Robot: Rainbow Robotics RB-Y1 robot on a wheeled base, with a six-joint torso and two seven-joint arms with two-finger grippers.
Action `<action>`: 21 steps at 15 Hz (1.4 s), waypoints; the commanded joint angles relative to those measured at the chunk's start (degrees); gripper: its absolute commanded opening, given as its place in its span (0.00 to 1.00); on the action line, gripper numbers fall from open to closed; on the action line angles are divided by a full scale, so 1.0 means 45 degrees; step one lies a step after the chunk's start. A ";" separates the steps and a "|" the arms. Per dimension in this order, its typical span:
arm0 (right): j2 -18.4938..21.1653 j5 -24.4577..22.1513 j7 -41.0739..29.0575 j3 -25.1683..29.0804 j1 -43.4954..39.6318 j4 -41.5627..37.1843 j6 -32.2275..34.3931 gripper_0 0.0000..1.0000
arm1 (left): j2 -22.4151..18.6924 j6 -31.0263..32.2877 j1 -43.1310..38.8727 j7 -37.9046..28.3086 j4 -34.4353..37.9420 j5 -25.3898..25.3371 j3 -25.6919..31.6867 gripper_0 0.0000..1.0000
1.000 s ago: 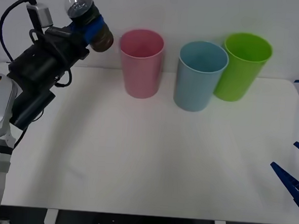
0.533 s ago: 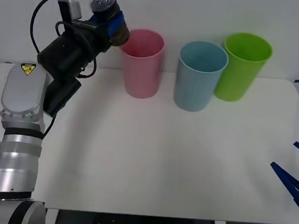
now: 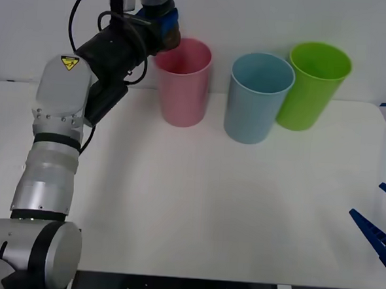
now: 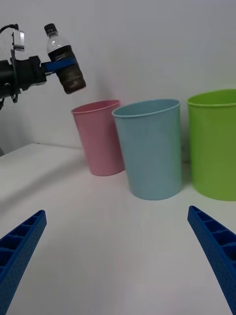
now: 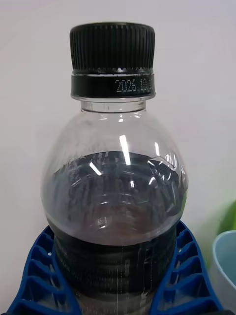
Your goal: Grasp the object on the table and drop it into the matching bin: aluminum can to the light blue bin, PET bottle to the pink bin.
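Observation:
The PET bottle, small and clear with a black cap and dark contents, hangs in the air with my left gripper shut on its body. It sits just above the left edge of the pink bin's rim. From the right wrist, the bottle tilts, up and to one side of the pink bin. The left wrist view shows the bottle close up between the blue fingers. The light blue bin stands right of the pink one. My right gripper waits open at the table's right edge.
A lime green bin stands behind and to the right of the light blue bin. The white table spreads bare in front of the three bins. A white wall rises behind them.
My left arm has carried the bottle to the right, from well left of the pink bin to its rim. The right arm has not moved.

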State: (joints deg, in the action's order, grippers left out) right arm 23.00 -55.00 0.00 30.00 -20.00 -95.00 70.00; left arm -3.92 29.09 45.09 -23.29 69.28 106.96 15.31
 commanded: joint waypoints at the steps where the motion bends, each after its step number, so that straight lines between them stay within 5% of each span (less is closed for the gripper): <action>1: 0.0000 0.0000 0.0000 0.0000 0.0000 0.0000 0.0000 1.00 | 0.0227 -0.0546 0.0742 0.0155 -0.0923 0.0450 0.0017 0.00; 11: 0.0000 0.0000 0.0000 0.0000 0.0000 0.0000 0.0000 1.00 | 0.0989 -0.1620 0.1133 0.0155 -0.1236 0.0919 -0.0335 0.02; 13: 0.0000 0.0000 0.0000 0.0000 0.0000 0.0000 0.0000 1.00 | 0.0989 -0.1659 0.1133 0.0175 -0.1236 0.0763 -0.0374 0.23; 14: 0.0000 0.0000 0.0000 0.0000 0.0000 0.0000 0.0000 1.00 | 0.0989 -0.1796 0.1133 0.0155 -0.1236 0.0665 -0.0413 0.67; 15: 0.0000 0.0000 0.0000 0.0000 0.0000 0.0000 0.0000 1.00 | 0.0989 -0.1932 0.1133 0.0175 -0.1236 0.0607 -0.0452 1.00; 21: 0.0000 0.0000 0.0000 0.0000 0.0000 0.0000 0.0000 1.00 | 0.0989 -0.2030 0.1113 0.0116 -0.1236 0.0236 -0.0472 1.00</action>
State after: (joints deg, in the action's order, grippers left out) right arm 23.00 -55.00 0.00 30.00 -20.00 -95.00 70.00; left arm 0.54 19.94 50.13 -22.75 63.72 108.41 13.12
